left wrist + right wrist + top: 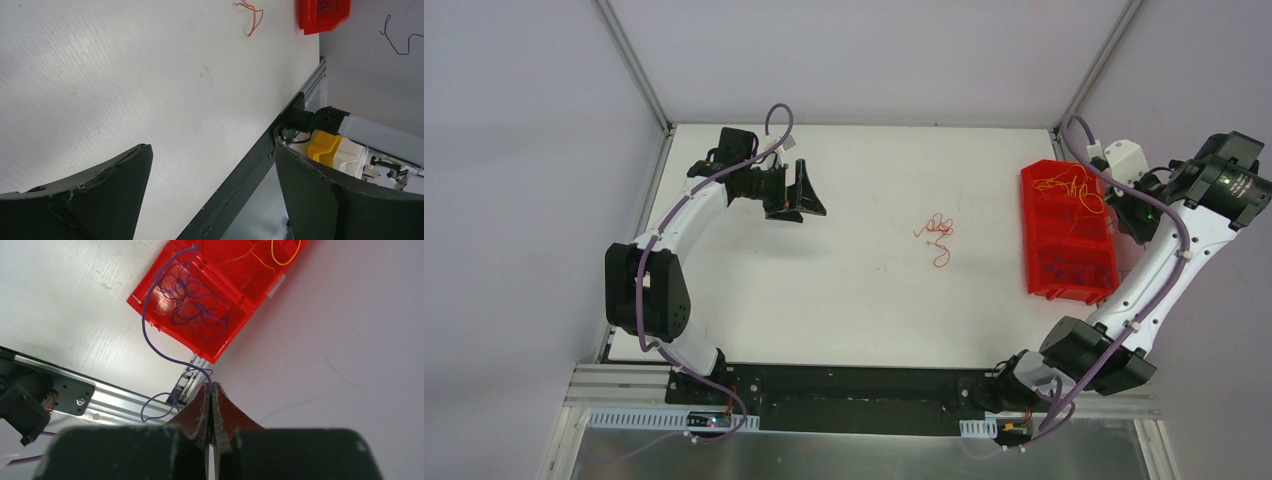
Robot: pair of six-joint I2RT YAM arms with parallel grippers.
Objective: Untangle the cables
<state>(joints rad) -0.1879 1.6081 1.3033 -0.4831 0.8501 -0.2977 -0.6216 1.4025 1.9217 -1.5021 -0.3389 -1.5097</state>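
Here, the right pincer is clamped together on a thin purple cable, whose length runs ahead of its tips into the red bin. The left pincer stands apart, well away; a red tangle lies ahead of it.

White table, pale lilac walls

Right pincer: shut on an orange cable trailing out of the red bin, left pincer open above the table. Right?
Wrong colour. The right pincer is shut on a blue-purple cable, not orange; the right wrist view shows it trailing out of the red bin. The left pincer is open above the table.
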